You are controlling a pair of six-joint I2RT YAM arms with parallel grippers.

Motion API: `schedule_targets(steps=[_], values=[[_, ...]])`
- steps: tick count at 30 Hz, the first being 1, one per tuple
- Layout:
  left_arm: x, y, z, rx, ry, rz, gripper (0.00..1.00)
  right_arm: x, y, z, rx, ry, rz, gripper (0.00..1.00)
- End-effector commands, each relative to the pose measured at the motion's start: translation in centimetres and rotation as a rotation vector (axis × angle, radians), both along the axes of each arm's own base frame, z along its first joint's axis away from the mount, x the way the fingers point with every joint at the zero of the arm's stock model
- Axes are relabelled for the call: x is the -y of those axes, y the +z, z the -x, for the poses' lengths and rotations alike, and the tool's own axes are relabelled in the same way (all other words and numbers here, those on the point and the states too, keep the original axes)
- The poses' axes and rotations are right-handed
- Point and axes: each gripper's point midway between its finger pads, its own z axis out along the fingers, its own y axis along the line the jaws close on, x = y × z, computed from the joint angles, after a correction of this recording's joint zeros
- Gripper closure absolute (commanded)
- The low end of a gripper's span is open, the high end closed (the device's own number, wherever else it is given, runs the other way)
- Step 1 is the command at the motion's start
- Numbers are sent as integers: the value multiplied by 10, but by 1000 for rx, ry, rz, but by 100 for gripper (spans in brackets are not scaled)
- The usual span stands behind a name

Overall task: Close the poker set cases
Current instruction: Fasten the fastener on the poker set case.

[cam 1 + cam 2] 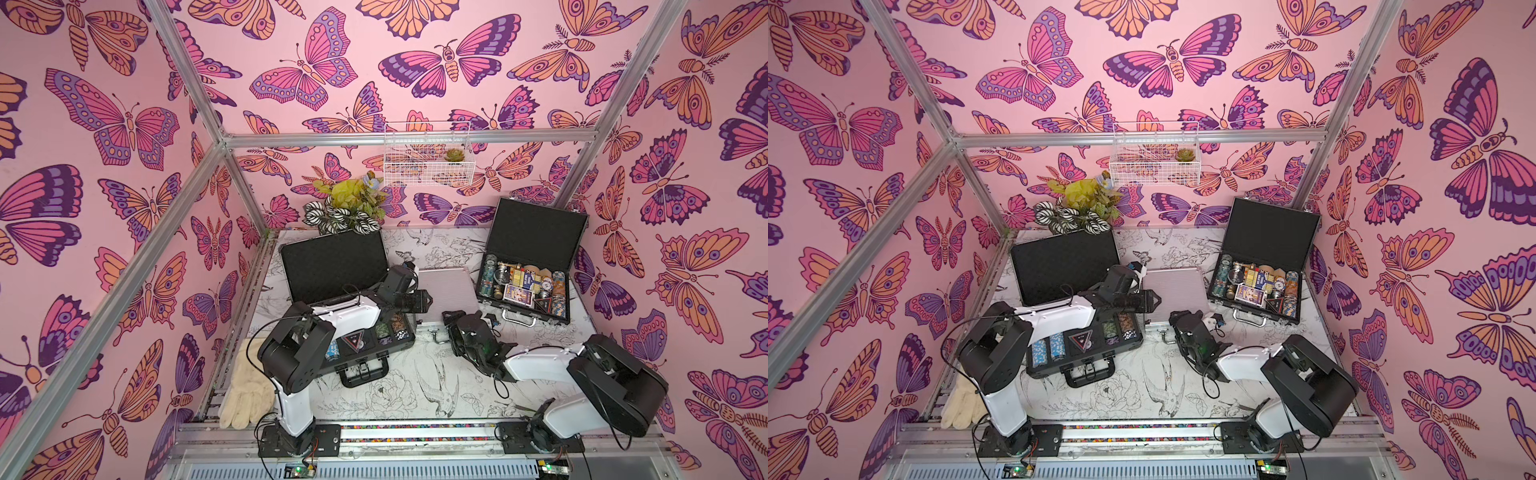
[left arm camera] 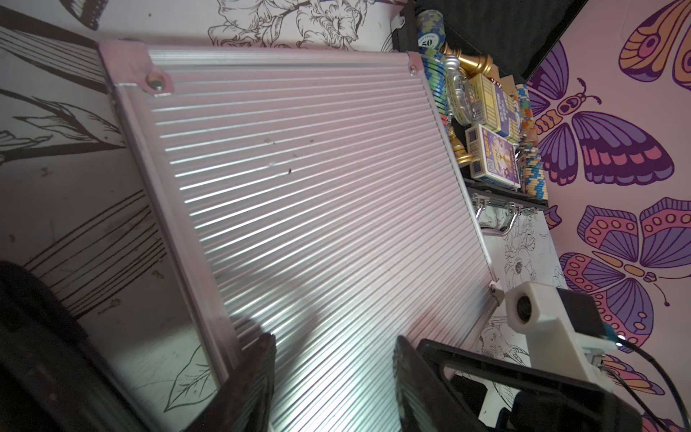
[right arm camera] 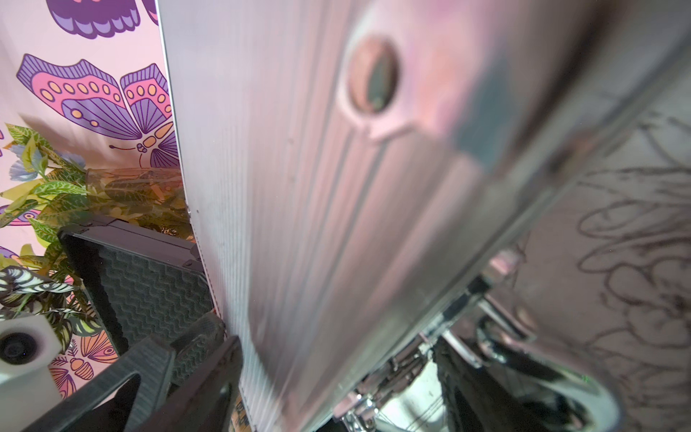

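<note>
Ribbed aluminium fills the space under the left end effector (image 2: 332,355). Its two fingers stand apart with nothing between them, over the lid of the small silver case (image 2: 299,187). We cannot tell whether they touch it. Just past the lid's front edge sits the right end effector (image 1: 451,318), close to the case's handle (image 1: 1165,337). Its own wrist view is mostly blurred lid, but it is spread.

We judge this case to be the step in hand. In both top views its lid lies down, or nearly so, on the counter (image 1: 395,395). The next move calls for pressing it flush and snapping the catch (image 3: 357,406).

Outward from the left end effector, the dark-grey plastic case (image 1: 332,266) stands open, with chips in its tray. Beyond the right end effector, the black silver-trimmed case (image 1: 528,286) is open too, holding chips and card boxes. Both remain to be closed.

The only writing we can read is "50" on a chip (image 2: 429,42). The box print is too small to make out.
</note>
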Motion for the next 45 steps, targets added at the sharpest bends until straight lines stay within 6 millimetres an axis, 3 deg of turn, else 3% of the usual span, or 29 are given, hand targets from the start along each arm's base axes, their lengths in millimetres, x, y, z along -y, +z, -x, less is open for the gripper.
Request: schedule_targets(steps=[1, 17, 24, 28, 39, 45], values=[[-51, -91, 64, -308, 15, -271, 47, 14, -27, 15, -58, 17, 108, 18], [-46, -88, 59, -306, 12, -264, 47, 6, 16, 14, 15, 67, 67, 11], [-47, -90, 59, -306, 12, -269, 47, -22, 11, 5, -10, 109, -31, 11], [-48, -90, 61, -309, 12, -269, 47, -29, 3, 0, -12, 98, -60, 11], [-48, -89, 61, -309, 13, -268, 47, -15, -12, 0, -27, 68, 29, 13], [-48, -87, 59, -303, 17, -271, 45, -10, 19, 3, 31, 141, 126, 12]])
